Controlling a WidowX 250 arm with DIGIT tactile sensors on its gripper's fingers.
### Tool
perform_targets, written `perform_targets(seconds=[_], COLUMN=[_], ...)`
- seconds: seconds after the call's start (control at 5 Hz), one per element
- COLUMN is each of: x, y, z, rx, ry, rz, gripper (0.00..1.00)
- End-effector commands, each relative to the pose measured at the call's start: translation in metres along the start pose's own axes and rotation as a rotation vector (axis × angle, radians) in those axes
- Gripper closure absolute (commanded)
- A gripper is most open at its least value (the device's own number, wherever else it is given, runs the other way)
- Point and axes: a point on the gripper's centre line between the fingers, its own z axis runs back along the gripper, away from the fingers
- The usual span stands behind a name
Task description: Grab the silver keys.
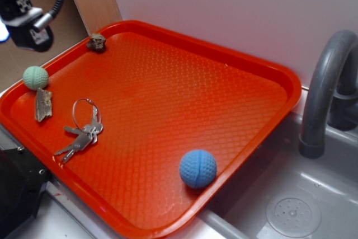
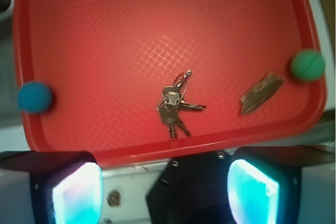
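One bunch of silver keys (image 2: 175, 103) lies near my tray's (image 2: 157, 3) bottom edge, blades toward my gripper (image 2: 164, 195), fingers spread, empty.

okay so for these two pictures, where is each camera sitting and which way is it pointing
Exterior: off the robot, high at one corner of the red tray, looking down slantwise across it to the sink; part of the arm shows top left.
Wrist: on the arm, looking down at the silver keys; the gripper shows, fingers spread at the bottom edge.
Shared: tray, keys, blue ball, green ball, brown chip.
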Motion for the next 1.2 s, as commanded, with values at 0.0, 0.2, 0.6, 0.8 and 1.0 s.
perform_targets(seconds=[0.0,0.2,0.6,0.8,1.0], x=[0.036,0.045,0.041,0.053,0.059], y=[0.021,0.019,0.017,0.011,0.011], z=[-0.049,-0.071,-0.128,-0.149,-0.155], rx=[-0.070,-0.080,-0.023,0.000,0.013], ry=[-0.103,-0.074,0.052,0.055,0.048], rz=[0.085,0.044,0.012,-0.001,-0.011], gripper=[0.00,0.00,0.00,1.00,1.00])
